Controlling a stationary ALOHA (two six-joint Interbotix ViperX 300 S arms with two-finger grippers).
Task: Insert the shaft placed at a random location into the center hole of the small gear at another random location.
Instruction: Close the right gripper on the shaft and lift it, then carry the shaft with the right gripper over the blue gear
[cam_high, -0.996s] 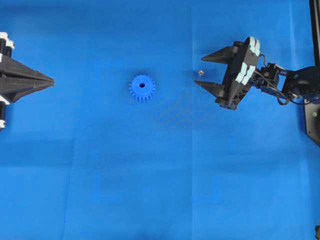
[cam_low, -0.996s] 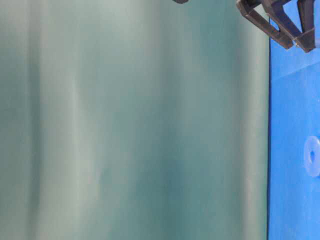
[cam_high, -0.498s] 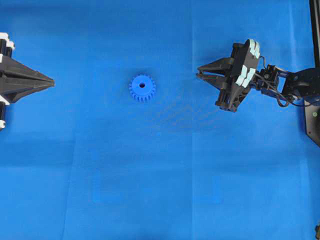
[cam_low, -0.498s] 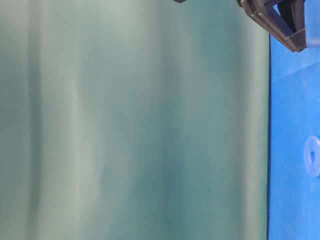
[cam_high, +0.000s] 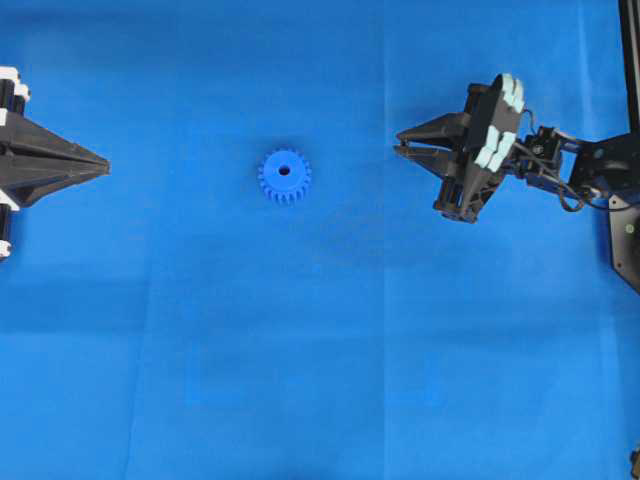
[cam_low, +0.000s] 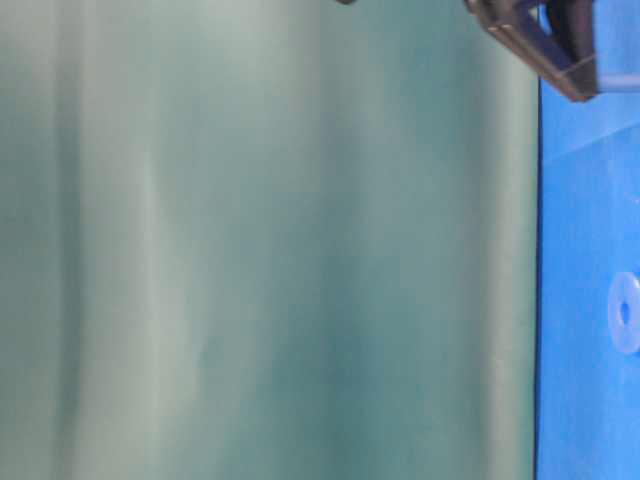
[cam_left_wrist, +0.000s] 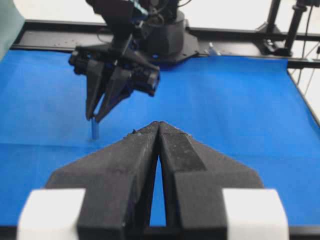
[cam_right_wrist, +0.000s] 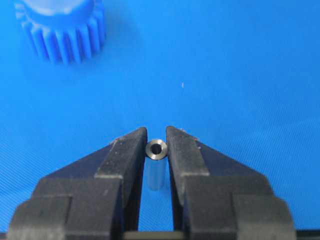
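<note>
Your right gripper (cam_right_wrist: 156, 145) grips the pin (cam_right_wrist: 156, 150); carrying it to the gear (cam_high: 285, 177) and inserting remain. Left gripper (cam_left_wrist: 158, 131) clenched, empty.

Bright even light, faint soft shadows on the blue mat (cam_high: 330, 330), table-level view blurred, sideways
</note>
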